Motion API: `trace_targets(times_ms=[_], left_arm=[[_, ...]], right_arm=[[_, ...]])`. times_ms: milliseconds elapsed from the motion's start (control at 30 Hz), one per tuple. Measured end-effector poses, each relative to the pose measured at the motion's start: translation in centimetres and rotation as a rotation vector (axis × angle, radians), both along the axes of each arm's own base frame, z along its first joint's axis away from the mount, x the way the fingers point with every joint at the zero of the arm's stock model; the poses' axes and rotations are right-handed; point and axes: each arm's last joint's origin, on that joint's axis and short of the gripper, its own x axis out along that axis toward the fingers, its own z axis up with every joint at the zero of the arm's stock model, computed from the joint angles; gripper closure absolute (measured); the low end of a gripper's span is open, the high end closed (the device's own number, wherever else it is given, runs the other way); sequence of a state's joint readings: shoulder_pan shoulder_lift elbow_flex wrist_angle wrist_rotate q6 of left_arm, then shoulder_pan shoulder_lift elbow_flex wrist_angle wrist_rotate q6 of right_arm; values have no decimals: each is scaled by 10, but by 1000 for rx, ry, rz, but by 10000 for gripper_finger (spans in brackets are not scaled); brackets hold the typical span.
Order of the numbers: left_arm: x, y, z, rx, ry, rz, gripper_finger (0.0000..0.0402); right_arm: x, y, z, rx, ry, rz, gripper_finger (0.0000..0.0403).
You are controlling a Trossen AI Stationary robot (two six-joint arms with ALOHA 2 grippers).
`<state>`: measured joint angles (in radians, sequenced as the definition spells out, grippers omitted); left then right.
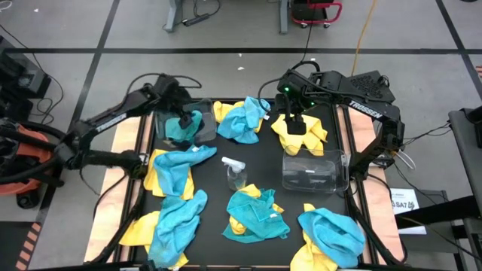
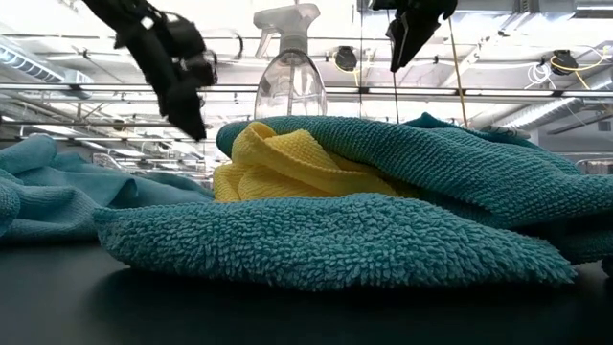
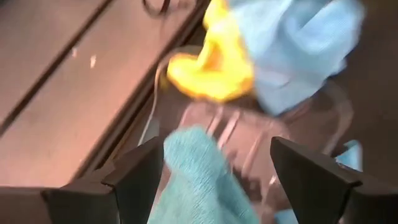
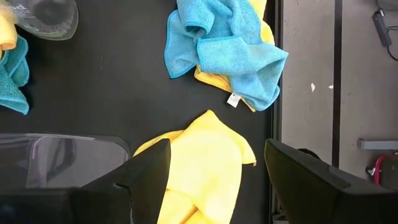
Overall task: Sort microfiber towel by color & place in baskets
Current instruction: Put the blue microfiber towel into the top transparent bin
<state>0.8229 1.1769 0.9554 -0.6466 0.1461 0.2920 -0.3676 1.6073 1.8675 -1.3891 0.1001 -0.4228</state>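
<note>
The left gripper [image 1: 181, 120], jaws apart, hangs over the blue towel [image 1: 186, 126] in its basket [image 1: 205, 132] near the table's far edge, likely to drop it, while the right gripper [image 1: 294, 120], jaws apart, hangs over a yellow towel [image 1: 300, 135].

Both claws apparently agape: left claw [image 1: 183, 120], right claw [image 1: 294, 120]

Overhead, table-level and two wrist cameras share the black table [image 1: 211, 192]

The black table [image 1: 215, 197] carries scattered turquoise and yellow towels [image 1: 257, 214], a spray bottle [image 1: 235, 172], and two clear baskets [image 1: 315, 170], one apparently under the left gripper [image 1: 185, 119].
</note>
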Motion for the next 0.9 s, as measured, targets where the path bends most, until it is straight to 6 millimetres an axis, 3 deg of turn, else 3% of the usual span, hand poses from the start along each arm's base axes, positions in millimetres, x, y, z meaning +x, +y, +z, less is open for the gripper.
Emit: trace_targets(times_ms=[400,667,900], left_arm=[[-22,-60,60,194,-311,-213,100],[-32,-91,75,181,-447,-389,100],[-32,-103,77,145,-486,-498,100]], right_arm=[[1,0,0,-7,-8,11,149],[1,0,0,-7,-8,11,149],[1,0,0,3,-10,14,149]])
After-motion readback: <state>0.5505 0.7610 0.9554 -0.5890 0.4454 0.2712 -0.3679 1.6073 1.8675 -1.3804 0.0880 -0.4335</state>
